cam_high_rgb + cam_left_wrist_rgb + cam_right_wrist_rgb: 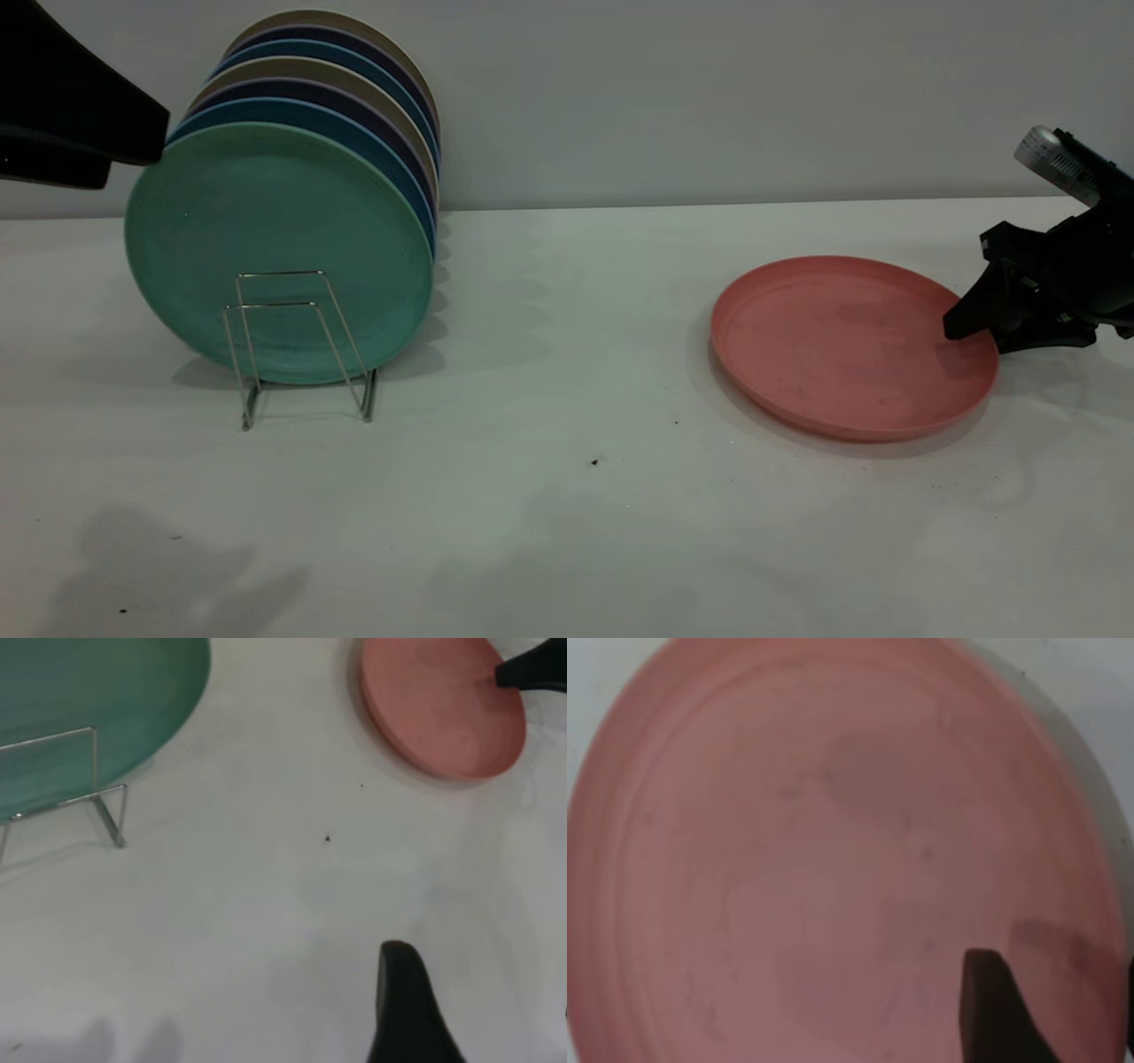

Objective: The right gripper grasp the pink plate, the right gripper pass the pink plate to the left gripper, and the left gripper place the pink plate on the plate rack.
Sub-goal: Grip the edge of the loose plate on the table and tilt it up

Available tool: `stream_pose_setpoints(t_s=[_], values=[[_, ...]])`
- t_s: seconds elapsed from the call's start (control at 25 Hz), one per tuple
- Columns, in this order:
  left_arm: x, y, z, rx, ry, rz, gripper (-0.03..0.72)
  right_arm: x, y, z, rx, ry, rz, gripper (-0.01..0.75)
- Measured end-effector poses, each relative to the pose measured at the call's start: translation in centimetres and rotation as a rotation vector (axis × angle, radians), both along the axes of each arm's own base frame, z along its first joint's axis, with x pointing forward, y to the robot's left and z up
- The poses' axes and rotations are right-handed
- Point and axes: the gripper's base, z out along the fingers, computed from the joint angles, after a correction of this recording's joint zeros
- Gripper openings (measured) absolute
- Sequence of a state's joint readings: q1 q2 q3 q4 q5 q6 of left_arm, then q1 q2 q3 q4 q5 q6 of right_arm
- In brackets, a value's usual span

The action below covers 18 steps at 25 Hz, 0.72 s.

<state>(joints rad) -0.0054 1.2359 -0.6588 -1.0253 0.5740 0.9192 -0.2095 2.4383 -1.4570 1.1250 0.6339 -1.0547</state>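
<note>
The pink plate [842, 346] lies flat on the white table at the right; it also shows in the left wrist view [438, 704] and fills the right wrist view [815, 868]. My right gripper [974, 335] is open at the plate's right edge. One finger [992, 1010] reaches over the inside of the plate and the other stays outside the rim. The plate rack [301, 346] stands at the left, with its front wire loops bare. My left gripper [80, 124] hangs open, high at the far left beside the rack, holding nothing [483, 992].
Several plates stand upright in the rack, a green plate [275, 239] at the front, then blue, navy and beige ones behind. The wall runs close behind the table. A few dark specks [594, 461] lie on the table between rack and pink plate.
</note>
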Motion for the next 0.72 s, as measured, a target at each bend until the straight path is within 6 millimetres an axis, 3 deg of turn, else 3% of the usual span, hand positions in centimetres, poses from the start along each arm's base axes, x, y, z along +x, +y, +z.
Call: stream_pose_setpoints(t_s=[0.2, 0.44, 0.72], values=[[-0.1, -0.1, 0.0, -0.005, 0.007, -0.009, 0.460, -0.1, 0.1, -1.0, 0.018, 0.023, -0.021, 0.274], [-0.1, -0.1, 0.0, -0.007, 0.010, -0.013, 0.460, -0.2, 0.1, -1.3, 0.030, 0.039, -0.031, 0.033], [-0.2, -0.1, 0.0, -0.015, 0.019, -0.013, 0.460, -0.8, 1.4, -0.8, 0.175, 0.082, 0.068, 0.011]])
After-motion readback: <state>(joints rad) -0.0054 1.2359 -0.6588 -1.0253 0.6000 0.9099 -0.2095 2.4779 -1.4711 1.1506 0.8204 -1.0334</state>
